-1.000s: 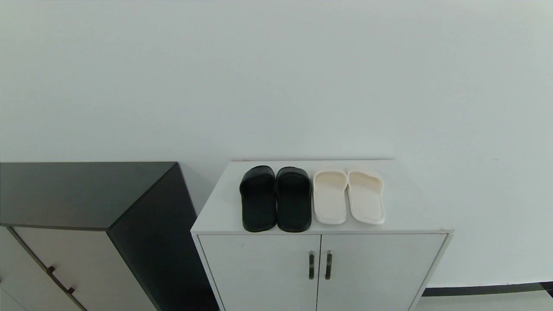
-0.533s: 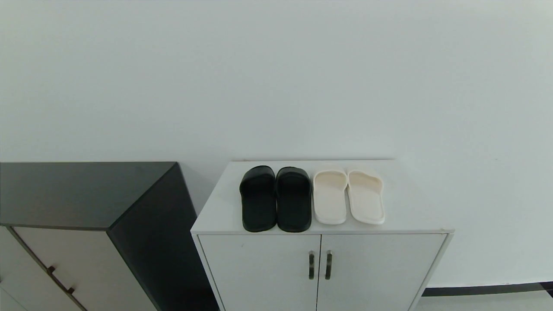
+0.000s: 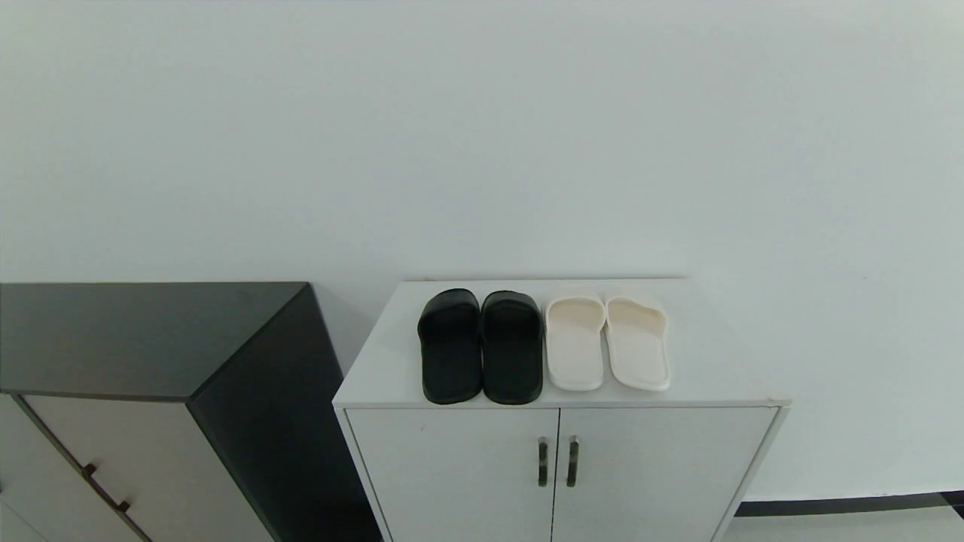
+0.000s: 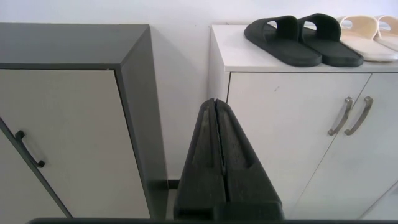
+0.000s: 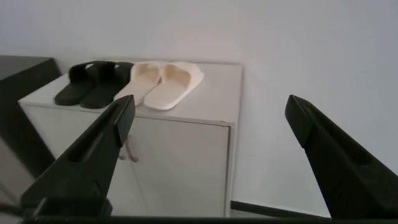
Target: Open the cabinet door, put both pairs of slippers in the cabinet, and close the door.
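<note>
The left end effector (image 4: 216,107) is pressed together, the right end effector (image 5: 210,107) spread wide. Ahead of both, black slippers (image 3: 480,348) and cream slippers (image 3: 607,343) lie atop the shut cabinet (image 3: 715,376). They look light and soft: pinch each pair's adjoining inner walls. The handles (image 3: 557,461) seem rigid.

A white cabinet (image 3: 708,376) stands at the lower centre of the head view, with its top flat. On the top lie two black slippers (image 3: 452,350) at the left and two cream slippers (image 3: 576,346) just beside them at the right, all with their toes toward the wall.
</note>
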Available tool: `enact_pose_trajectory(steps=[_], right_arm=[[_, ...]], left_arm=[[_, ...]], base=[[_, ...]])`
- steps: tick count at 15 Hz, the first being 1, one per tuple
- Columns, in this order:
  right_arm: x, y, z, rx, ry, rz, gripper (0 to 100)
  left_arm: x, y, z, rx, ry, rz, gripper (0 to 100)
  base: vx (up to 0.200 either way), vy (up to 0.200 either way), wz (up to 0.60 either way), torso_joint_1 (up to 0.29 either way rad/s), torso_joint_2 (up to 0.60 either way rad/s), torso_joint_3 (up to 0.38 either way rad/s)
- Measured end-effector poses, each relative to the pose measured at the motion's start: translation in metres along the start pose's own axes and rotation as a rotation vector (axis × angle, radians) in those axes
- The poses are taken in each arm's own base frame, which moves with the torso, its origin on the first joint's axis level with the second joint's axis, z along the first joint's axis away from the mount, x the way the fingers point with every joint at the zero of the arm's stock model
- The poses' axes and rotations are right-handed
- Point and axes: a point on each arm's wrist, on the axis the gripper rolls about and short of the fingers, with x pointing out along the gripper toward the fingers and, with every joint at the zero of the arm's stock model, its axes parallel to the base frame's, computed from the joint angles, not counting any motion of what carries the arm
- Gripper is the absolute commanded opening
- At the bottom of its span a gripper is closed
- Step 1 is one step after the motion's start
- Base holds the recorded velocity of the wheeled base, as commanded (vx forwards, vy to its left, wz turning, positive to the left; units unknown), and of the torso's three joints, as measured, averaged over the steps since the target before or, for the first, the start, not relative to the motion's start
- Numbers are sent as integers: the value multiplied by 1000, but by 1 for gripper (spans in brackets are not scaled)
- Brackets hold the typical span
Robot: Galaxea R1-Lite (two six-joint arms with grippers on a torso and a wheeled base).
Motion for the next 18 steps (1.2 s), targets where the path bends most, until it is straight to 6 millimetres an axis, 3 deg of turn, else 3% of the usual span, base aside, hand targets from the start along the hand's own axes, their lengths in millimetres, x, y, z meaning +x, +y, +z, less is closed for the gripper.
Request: enact_pose_trajectory(steps=[4, 8, 14, 18], right_arm=[[71, 5, 28, 75, 107, 187, 100], [139, 42, 52, 134, 190, 277, 100], [221, 106, 48, 140, 289, 169, 100], [261, 138, 29, 136, 313, 0, 100]], left_arm=[[0, 0, 0, 1, 0, 1, 0], [0, 0, 0, 3, 0, 1, 0], [0, 0, 0, 9, 0, 0, 0], [0, 0, 0, 9, 0, -1, 0]], base=[[0, 0, 0, 0, 0, 0], [0, 0, 0, 0, 0, 0], [0, 0, 0, 0, 0, 0], [0, 0, 0, 0, 0, 0]])
